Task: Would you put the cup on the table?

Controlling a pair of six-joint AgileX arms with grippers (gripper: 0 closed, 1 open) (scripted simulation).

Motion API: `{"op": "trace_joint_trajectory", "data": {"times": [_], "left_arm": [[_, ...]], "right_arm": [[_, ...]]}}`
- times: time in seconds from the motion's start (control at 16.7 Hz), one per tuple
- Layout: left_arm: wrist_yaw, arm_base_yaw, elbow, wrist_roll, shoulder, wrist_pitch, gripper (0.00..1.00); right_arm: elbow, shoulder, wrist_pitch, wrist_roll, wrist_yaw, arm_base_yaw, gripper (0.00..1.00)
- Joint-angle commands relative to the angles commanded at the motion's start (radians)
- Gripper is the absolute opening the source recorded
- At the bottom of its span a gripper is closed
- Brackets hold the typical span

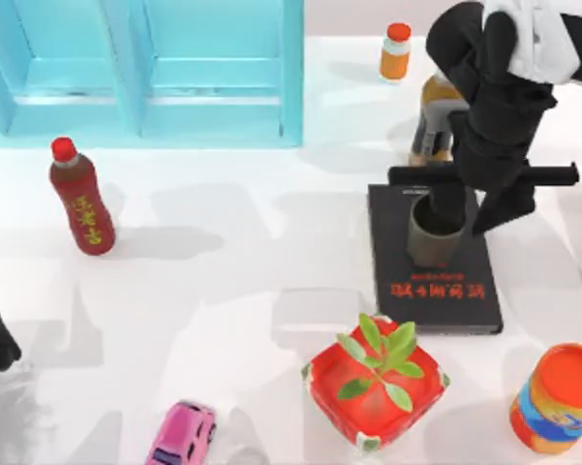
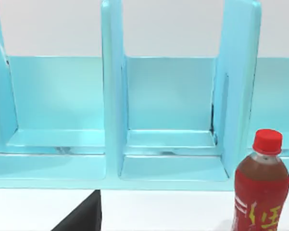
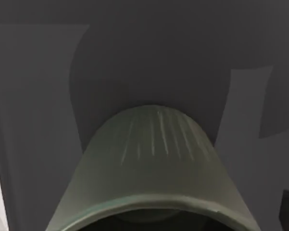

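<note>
The cup (image 1: 434,235) stands on the black book (image 1: 436,281) at the bench's (image 1: 252,281) three o'clock; right gripper (image 1: 452,208) over it (jaws' state: cannot tell). Moving it onto bare bench remains.

- A glossy white tabletop (image 1: 232,291) spans the whole scene; soft grey shadows and pale reflections lie across its surface.
- At 11 o'clock in the top view stands a turquoise shelf unit (image 1: 145,73), its upright dividers splitting it into open compartments.
- The left wrist view faces that shelf unit (image 2: 110,96) head-on: three upright panels show, with shallow ledges at the base of each bay.
- Behind the shelf, a plain pale wall (image 2: 173,26) shows above the compartments.
- Light is even and bright, with shadows falling beside the things that stand on the surface.
</note>
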Motion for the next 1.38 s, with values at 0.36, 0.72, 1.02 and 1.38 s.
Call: {"op": "trace_joint_trajectory", "data": {"times": [0.36,0.72,1.02,1.38], "left_arm": [[0.0,0.0,0.0,0.0,0.0,0.0,1.0],[0.0,0.0,0.0,0.0,0.0,0.0,1.0],[0.0,0.0,0.0,0.0,0.0,0.0,1.0],[0.0,0.0,0.0,0.0,0.0,0.0,1.0]], "right_arm": [[0.0,0.0,0.0,0.0,0.0,0.0,0.0],[0.018,-0.005,-0.018,0.0,0.0,-0.001,0.0],[0.137,-0.028,-0.163,-0.001,0.0,-0.002,0.0],[0.154,-0.023,-0.183,0.003,-0.001,0.001,0.0]]}}
